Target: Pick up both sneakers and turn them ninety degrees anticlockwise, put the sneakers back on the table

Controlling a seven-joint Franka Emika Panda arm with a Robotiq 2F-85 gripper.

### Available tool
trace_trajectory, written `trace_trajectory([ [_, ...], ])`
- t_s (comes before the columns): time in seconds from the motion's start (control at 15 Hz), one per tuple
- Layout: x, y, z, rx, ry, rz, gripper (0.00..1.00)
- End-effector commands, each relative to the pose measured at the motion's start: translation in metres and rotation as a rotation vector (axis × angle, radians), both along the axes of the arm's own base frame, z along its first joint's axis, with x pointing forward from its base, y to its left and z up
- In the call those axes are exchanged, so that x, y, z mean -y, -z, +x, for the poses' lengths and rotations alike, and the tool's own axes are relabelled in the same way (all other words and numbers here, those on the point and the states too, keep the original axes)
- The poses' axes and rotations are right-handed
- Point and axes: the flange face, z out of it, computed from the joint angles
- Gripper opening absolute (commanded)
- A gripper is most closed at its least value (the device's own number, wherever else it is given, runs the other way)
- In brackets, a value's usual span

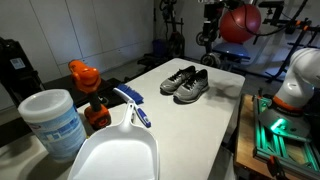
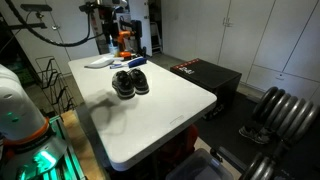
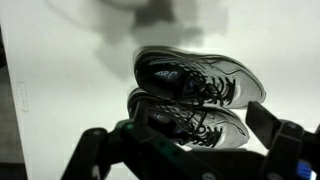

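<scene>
Here the sneakers (image 1: 186,84) stand side by side, touching, near the middle of the long white table (image 1: 225,110); in the wrist view the pair (image 3: 196,98) lies straight below the gripper (image 3: 190,150). Its fingers are spread apart, with nothing between them, and it hangs above the shoes.

I think the main risk is catching only one shoe, or a lace, because they sit so close; the second shoe may then be pushed or dragged. A grip on the soft upper could also slip during the turn.

The table is smooth and bare around the shoes. At its left end are a white dustpan (image 1: 112,152), a tub (image 1: 52,122) and an orange drill (image 1: 88,88). The room looks like a garage, with a red ball (image 1: 240,22) far behind.
</scene>
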Motion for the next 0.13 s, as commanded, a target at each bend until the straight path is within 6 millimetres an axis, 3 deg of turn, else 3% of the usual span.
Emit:
trace_trajectory([
  [0.0,-0.0006,-0.0010,0.0002,0.000,0.009,0.000,1.00],
  [0.07,-0.0006,-0.0010,0.0002,0.000,0.013,0.000,1.00],
])
